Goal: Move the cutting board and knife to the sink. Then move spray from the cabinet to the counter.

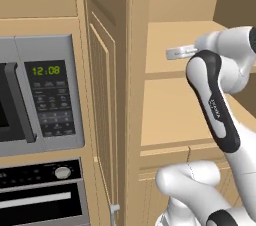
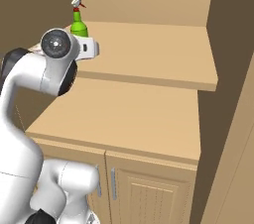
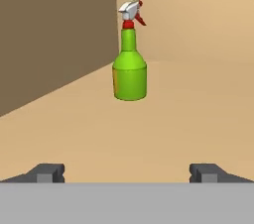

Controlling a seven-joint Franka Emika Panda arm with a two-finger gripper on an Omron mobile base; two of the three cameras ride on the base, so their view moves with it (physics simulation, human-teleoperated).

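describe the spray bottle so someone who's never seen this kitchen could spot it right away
Start at the tall tan cabinet with its door open, right of the microwave. On its upper shelf, in the back left corner, stands the spray: a small green bottle with a white-and-red trigger nozzle.

Kitchen: silver microwave with green clock display [image 1: 42, 95] above black-fronted oven [image 1: 40, 192], left of tall tan wooden cabinet [image 1: 107, 100].

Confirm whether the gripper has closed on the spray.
No. The spray stands upright on the cabinet shelf, ahead of the open gripper, untouched.
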